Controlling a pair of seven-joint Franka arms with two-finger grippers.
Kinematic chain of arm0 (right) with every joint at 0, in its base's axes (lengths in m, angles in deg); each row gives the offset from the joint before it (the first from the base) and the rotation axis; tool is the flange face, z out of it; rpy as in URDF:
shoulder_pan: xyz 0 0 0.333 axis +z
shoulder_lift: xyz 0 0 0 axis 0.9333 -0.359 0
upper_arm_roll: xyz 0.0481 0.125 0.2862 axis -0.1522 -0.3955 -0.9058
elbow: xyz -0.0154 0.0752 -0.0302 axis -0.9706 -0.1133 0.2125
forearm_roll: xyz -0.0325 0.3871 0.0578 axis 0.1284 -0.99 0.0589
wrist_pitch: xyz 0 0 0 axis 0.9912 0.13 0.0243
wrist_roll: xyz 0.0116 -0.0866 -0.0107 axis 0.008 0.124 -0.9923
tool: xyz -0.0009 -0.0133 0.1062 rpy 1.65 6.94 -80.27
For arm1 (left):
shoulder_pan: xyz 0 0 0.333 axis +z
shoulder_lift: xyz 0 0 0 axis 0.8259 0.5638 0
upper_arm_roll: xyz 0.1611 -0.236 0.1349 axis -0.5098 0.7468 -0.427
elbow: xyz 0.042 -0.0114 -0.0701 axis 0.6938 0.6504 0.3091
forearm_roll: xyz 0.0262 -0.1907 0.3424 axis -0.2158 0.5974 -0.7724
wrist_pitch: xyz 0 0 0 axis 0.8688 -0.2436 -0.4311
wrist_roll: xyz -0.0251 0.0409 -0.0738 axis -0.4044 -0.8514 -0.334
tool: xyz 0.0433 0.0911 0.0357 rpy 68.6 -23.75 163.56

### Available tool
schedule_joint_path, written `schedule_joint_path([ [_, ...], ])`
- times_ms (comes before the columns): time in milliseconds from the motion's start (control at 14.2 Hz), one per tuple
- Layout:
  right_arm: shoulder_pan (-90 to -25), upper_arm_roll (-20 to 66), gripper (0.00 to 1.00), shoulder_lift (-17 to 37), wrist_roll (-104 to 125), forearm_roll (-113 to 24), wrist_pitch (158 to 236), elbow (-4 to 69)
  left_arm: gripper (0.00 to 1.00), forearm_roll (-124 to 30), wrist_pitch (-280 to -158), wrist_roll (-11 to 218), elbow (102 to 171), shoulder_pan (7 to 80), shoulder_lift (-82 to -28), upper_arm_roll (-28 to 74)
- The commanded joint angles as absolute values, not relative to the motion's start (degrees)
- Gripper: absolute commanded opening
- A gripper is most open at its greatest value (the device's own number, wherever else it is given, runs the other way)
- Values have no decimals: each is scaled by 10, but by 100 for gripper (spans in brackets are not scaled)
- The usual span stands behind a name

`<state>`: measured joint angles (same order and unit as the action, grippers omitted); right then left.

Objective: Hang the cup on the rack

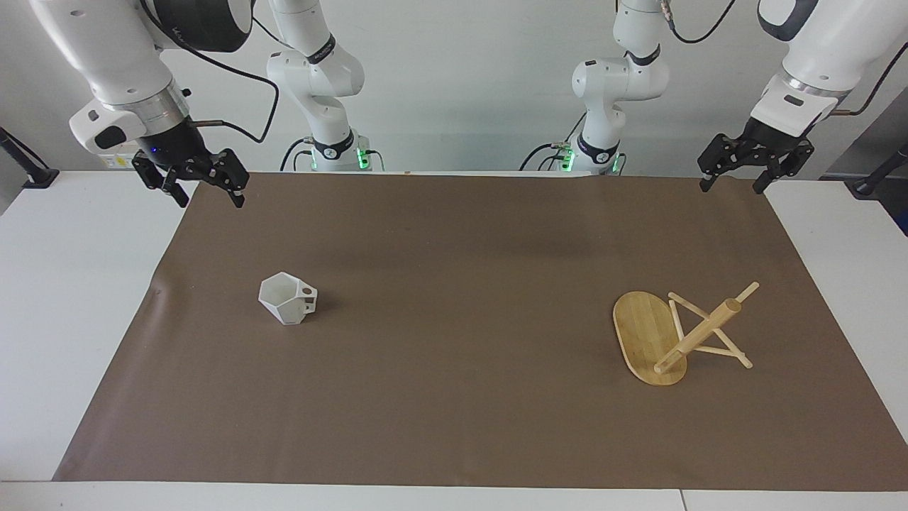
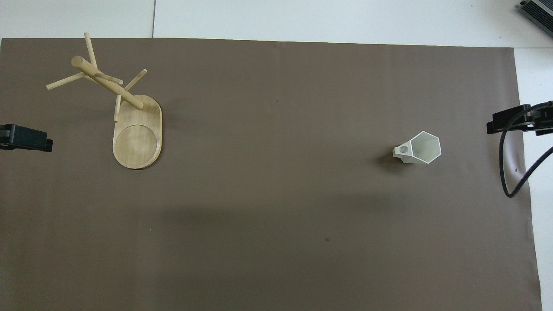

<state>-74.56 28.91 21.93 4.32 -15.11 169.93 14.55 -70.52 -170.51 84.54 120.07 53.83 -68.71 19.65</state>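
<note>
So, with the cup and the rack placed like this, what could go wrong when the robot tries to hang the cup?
1. The cup has a small handle with only a little hole, so sliding it over a thin peg of the rack may miss.
2. The rack stands at the left arm's end of the table and the cup at the right arm's end: the carry is long, and the faceted sides might slip.
3. A push on a peg might shift the rack.
</note>
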Motion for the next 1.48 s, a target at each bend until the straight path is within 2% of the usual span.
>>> schedule_joint_path([
  [0, -748, 287, 100, 238, 42, -154, 1704, 168, 100, -700, -1699, 849, 1208, 545, -696, 199],
  [424, -748, 288, 100, 238, 63, -150, 1730, 188, 100, -700, -1699, 849, 1208, 545, -696, 199],
  [777, -748, 292, 100, 250, 65, -150, 1830, 287, 100, -700, -1699, 849, 1208, 545, -695, 199],
  [1412, -749, 292, 100, 180, 90, -150, 2019, 389, 100, -700, -1699, 850, 1208, 545, -696, 199],
])
